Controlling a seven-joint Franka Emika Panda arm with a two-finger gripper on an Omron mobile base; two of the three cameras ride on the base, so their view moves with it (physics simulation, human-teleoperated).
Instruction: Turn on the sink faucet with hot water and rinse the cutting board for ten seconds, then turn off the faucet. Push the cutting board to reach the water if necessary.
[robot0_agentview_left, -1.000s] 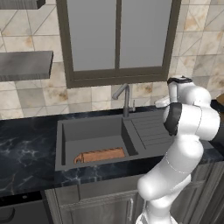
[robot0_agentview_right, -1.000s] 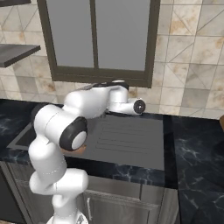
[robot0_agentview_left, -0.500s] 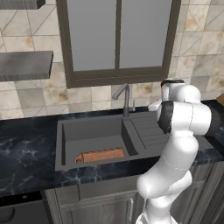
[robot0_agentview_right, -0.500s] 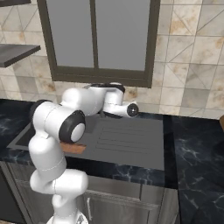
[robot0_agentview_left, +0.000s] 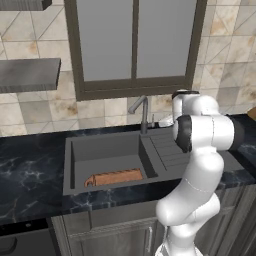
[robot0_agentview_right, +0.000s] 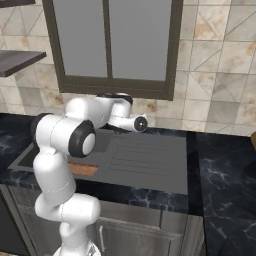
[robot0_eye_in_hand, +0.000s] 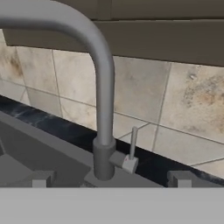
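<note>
The grey sink faucet (robot0_eye_in_hand: 104, 109) rises close in front of the hand, with its small side lever (robot0_eye_in_hand: 132, 142) upright just right of the post. My gripper (robot0_eye_in_hand: 110, 180) is open, one fingertip on each side of the faucet's base, touching nothing. No water runs from the spout (robot0_agentview_left: 135, 104). The reddish-brown cutting board (robot0_agentview_left: 115, 177) lies along the near wall of the dark sink (robot0_agentview_left: 105, 150), left of the faucet (robot0_agentview_left: 144, 115). From the right base view one end of the cutting board (robot0_agentview_right: 83, 169) shows behind my arm.
A ribbed drainboard (robot0_agentview_right: 145, 159) lies right of the basin. Black marbled countertop (robot0_agentview_left: 27, 175) surrounds the sink. A dark-framed window (robot0_agentview_left: 135, 45) and tiled wall stand right behind the faucet. A grey shelf (robot0_agentview_left: 27, 74) hangs at upper left.
My arm has swung left over the drainboard, bringing the hand closer to the faucet. The cutting board has not moved and the gripper stays open.
</note>
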